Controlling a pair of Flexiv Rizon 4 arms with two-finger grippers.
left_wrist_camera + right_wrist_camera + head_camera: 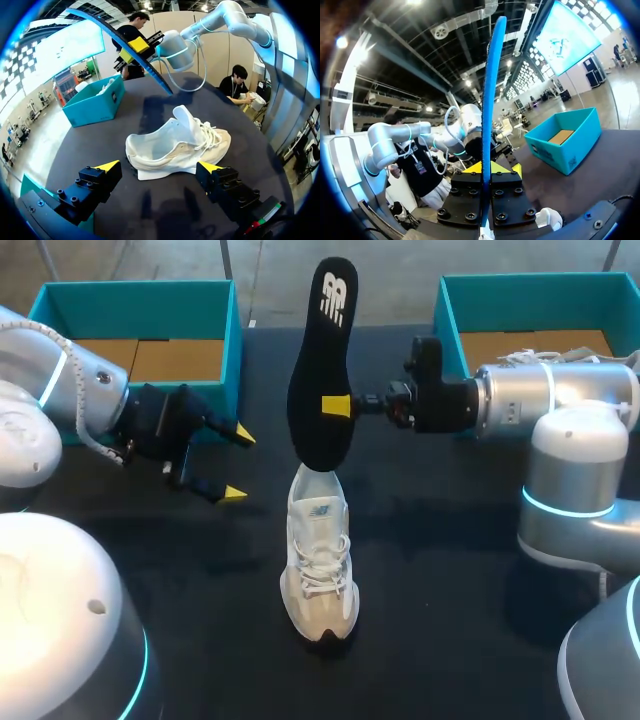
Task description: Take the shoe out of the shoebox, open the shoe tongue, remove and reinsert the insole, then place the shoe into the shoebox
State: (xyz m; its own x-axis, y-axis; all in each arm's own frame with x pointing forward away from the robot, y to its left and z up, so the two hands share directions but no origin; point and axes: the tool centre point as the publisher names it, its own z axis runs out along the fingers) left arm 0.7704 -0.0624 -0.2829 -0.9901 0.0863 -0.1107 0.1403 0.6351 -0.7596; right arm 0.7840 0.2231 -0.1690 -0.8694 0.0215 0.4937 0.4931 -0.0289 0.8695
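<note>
Black surface (450,570) runs under both my arms. At its far left corner stands the left shoebox (60,300), teal and open, with brown cardboard showing on its floor. Just in front of that box, at its near right corner, my left claw (238,463) hovers above the surface, its fingers spread wide with nothing between them. In the left wrist view the shoe lies ahead of this claw, apart from both yellow tips.

The shoe (320,560) stands on its sole in the middle of the surface. It is cream-white with white laces, its toe is toward the near edge, and its tongue is lifted up. Over its heel end the insole (325,370) is held on end, black on the face I see from above and blue along its edge. Its lower end sits right at the shoe's opening, but I cannot tell whether the two touch.

My right claw (338,406) comes in from the right and is pinched tight on the middle of the insole. One yellow tip lies flat against the near face. In the right wrist view the insole stands edge-on between the two fingers.

Behind my right arm, at the far right corner, stands the right shoebox (520,285). It is teal too, and holds something white that I cannot make out.
</note>
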